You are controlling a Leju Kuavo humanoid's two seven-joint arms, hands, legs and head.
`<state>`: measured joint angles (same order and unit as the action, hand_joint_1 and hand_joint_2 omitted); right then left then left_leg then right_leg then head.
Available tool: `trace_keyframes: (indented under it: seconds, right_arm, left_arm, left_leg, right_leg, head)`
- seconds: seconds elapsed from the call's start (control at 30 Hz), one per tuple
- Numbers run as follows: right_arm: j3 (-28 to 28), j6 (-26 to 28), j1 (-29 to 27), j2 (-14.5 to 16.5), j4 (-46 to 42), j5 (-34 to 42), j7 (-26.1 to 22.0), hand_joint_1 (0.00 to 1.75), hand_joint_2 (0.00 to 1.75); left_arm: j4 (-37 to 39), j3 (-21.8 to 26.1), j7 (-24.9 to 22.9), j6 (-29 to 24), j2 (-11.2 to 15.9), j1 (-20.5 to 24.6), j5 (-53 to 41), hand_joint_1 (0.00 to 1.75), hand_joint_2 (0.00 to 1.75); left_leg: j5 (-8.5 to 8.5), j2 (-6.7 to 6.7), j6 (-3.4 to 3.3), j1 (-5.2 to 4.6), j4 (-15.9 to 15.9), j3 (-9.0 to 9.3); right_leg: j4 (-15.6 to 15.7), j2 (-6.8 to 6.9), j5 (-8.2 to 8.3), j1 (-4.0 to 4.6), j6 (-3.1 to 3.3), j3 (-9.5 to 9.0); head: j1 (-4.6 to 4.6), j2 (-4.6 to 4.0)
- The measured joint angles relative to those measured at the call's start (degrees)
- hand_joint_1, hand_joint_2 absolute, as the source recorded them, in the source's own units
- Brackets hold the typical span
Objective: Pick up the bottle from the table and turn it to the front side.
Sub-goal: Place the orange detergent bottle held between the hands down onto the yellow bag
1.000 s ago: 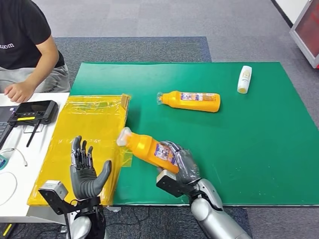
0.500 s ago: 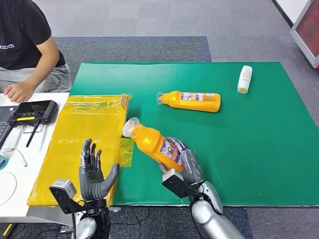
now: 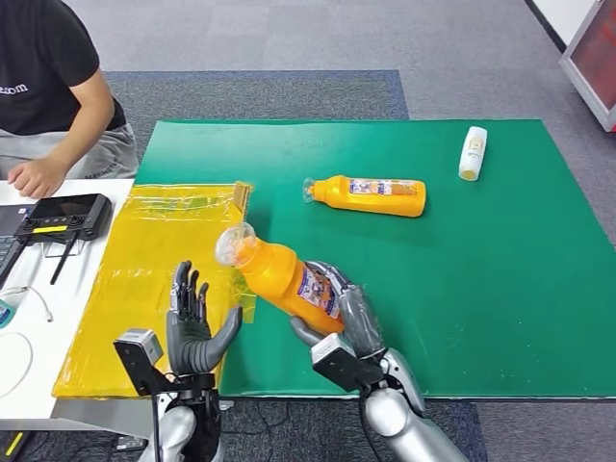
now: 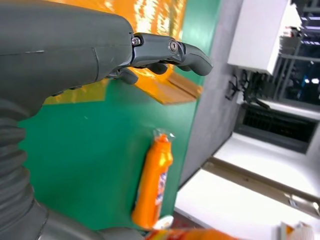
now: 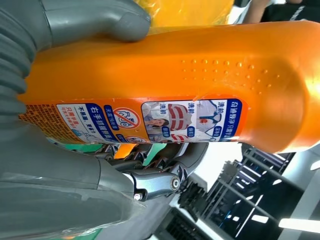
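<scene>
two orange bottles (image 3: pixel 283 279) (image 3: pixel 371 195), one small white bottle (image 3: pixel 472 153), one yellow bag (image 3: pixel 156 269), one green mat (image 3: pixel 472 289), one black controller (image 3: pixel 62 216), one person (image 3: pixel 51 87).

1. We see an orange bottle (image 3: pixel 287 279) with a blue, white and red label in our grey right hand (image 3: pixel 348 322).
2. A second orange bottle (image 3: pixel 371 195) carries a label of the same blue and white.
3. We see a green mat (image 3: pixel 472 289) with a translucent yellow bag (image 3: pixel 152 260) lying partly over it.
4. A small white bottle (image 3: pixel 472 153) bears a pale yellowish label.
5. Our left hand (image 3: pixel 192 327) is dark grey.
6. The person's shirt (image 3: pixel 39 63) is black with white lettering.
7. The floor (image 3: pixel 305 38) is grey carpet.
</scene>
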<state>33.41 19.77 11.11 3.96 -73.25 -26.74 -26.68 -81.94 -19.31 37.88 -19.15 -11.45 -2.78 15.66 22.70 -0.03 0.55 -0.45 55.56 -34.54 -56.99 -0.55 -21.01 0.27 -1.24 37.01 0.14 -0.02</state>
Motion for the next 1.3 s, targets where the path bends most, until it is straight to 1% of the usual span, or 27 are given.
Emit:
trace_keyframes:
  seconds: [0.17,0.33,0.6,0.93,1.07,1.3]
  right_arm:
    - [1.44,-0.54,0.35,0.00,-0.64,0.38,-0.01,1.75,1.75]
    - [2.06,-0.41,0.82,0.00,-0.61,0.67,0.00,1.75,1.75]
    - [2.51,-0.11,1.75,0.00,0.10,1.08,-0.06,1.75,1.75]
    - [3.27,-0.12,2.93,0.00,1.71,0.56,-0.61,1.75,1.75]
    - [3.41,0.00,3.24,0.00,2.32,0.17,-0.97,1.75,1.75]
    - [4.00,0.58,3.78,0.00,3.09,-0.83,-1.27,1.75,1.75]
  left_arm:
    - [0.85,-0.08,-0.58,1.72,-0.76,2.23,-1.04,0.00,1.75]
    - [1.14,-0.73,-0.96,3.88,-0.94,2.90,-1.85,0.00,1.75]
    - [1.95,-4.40,-2.20,5.99,-0.13,4.07,-5.00,0.00,1.75]
    - [3.31,-8.22,-3.61,10.79,0.73,5.93,-6.10,0.00,1.75]
    - [3.68,-8.78,-4.72,11.17,0.91,7.13,-6.07,0.00,1.75]
    - [4.69,-8.73,-4.63,11.22,1.29,9.25,-7.04,0.00,1.75]
  left_leg:
    - [0.00,0.00,0.00,0.00,0.00,0.00]
    - [0.01,0.00,0.00,0.00,0.00,0.00]
    - [0.02,0.00,0.00,0.00,0.00,-0.01]
    - [0.02,0.00,0.00,0.00,0.00,-0.02]
    - [0.02,0.00,0.00,0.00,0.00,-0.04]
    - [0.01,0.00,0.00,0.00,0.00,-0.04]
  right_leg:
    - [0.00,0.00,0.00,0.00,0.00,0.00]
    - [0.00,0.00,-0.01,0.00,-0.01,0.01]
    - [0.00,0.00,-0.03,0.00,-0.01,0.02]
    - [0.00,0.00,-0.03,0.00,-0.01,0.02]
    - [0.00,0.00,-0.03,0.00,-0.01,0.02]
    - [0.00,0.00,-0.03,0.00,-0.01,0.03]
  head:
    - [0.00,0.00]
    - [0.00,0.00]
    - [0.01,0.01]
    - [0.00,0.00]
    - [0.00,0.00]
    - [0.00,0.01]
